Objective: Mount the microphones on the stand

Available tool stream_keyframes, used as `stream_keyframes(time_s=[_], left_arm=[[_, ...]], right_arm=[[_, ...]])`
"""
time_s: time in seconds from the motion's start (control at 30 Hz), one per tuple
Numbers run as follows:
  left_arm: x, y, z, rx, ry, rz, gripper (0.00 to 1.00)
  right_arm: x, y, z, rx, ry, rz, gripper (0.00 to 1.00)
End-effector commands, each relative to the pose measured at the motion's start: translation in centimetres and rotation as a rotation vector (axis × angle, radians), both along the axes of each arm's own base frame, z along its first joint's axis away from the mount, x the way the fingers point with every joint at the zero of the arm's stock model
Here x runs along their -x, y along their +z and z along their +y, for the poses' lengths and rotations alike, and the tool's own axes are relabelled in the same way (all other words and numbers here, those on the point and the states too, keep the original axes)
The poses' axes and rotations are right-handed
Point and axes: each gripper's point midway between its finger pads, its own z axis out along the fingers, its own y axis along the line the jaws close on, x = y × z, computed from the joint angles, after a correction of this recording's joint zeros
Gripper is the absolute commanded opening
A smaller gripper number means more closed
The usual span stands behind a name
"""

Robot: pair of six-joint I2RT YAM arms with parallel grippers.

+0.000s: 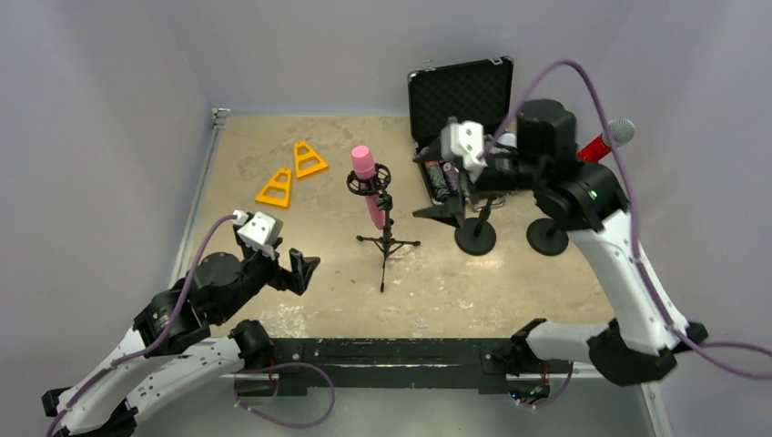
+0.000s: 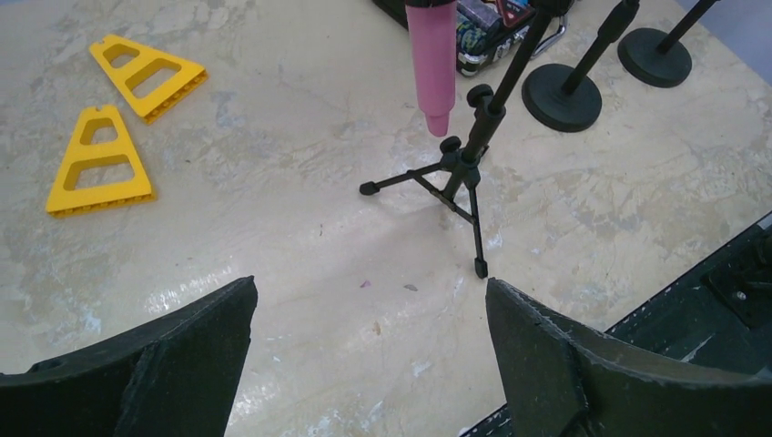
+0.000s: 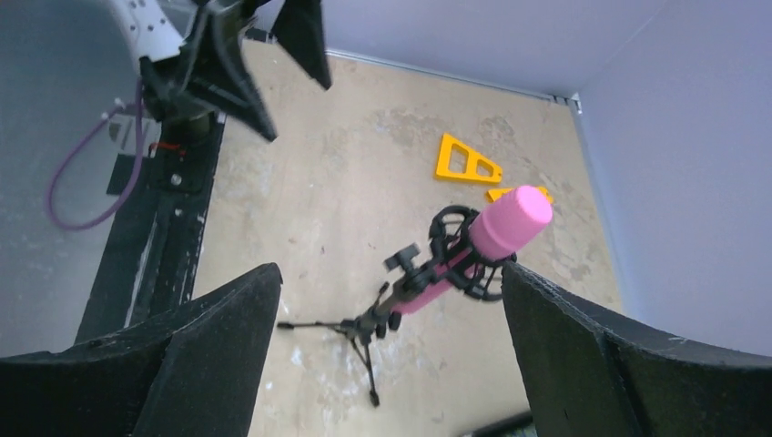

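The pink microphone (image 1: 364,168) sits tilted in the shock mount of a small black tripod stand (image 1: 387,244) mid-table. It also shows in the left wrist view (image 2: 431,64) and the right wrist view (image 3: 496,238). The glittery red microphone (image 1: 601,144) with its grey mesh head is up at the far right, behind my right arm. I cannot make out the white microphone; my right arm covers that area. My left gripper (image 1: 305,269) is open and empty, near and left of the tripod (image 2: 460,173). My right gripper (image 1: 444,202) is open and empty, right of the pink microphone, facing it.
Two round-base stands (image 1: 475,238) (image 1: 546,237) stand under my right arm. An open black case (image 1: 460,91) with small items is at the back. Two yellow triangular pieces (image 1: 309,160) (image 1: 274,189) lie at the back left. Walls close in on three sides.
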Motion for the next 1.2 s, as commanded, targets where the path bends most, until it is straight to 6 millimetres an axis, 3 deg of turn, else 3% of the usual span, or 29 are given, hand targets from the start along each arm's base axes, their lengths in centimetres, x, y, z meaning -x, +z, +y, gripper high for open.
stream_keyframes(time_s=[0.0, 0.1, 0.27, 0.37, 0.53, 0.67, 0.8, 1.17], left_arm=[[-1.6, 4.8, -1.1, 0.029, -0.001, -0.101, 1.0], [-2.7, 6.0, -1.6, 0.017, 0.009, -0.091, 1.0], [-4.8, 7.1, -1.2, 0.011, 0.061, -0.068, 0.99], [-5.1, 6.8, -0.9, -0.037, 0.069, -0.067, 0.99], [-4.1, 4.6, 1.0, -0.064, 0.098, -0.095, 1.0], [-3.4, 1.6, 2.5, -0.104, 0.134, -0.076, 1.0], [-3.1, -0.1, 2.9, -0.115, 0.145, -0.066, 0.99], [-3.1, -1.1, 2.7, -0.104, 0.14, -0.065, 0.99]], right_arm=[[4.2, -0.5, -5.1, 0.02, -0.01, -0.142, 0.94], [5.7, -0.8, -8.1, -0.022, -0.063, -0.12, 0.95], [8.7, -3.6, -11.6, -0.019, -0.183, -0.131, 0.96], [8.5, -5.4, -13.9, -0.015, -0.36, -0.125, 0.97], [6.9, -8.7, -17.1, -0.054, -0.662, -0.044, 0.99], [6.5, -11.3, -18.0, -0.103, -0.763, 0.032, 0.99], [5.7, -13.0, -18.8, -0.135, -0.835, 0.081, 0.99], [3.3, -15.9, -19.3, -0.154, -0.86, 0.145, 0.99]])
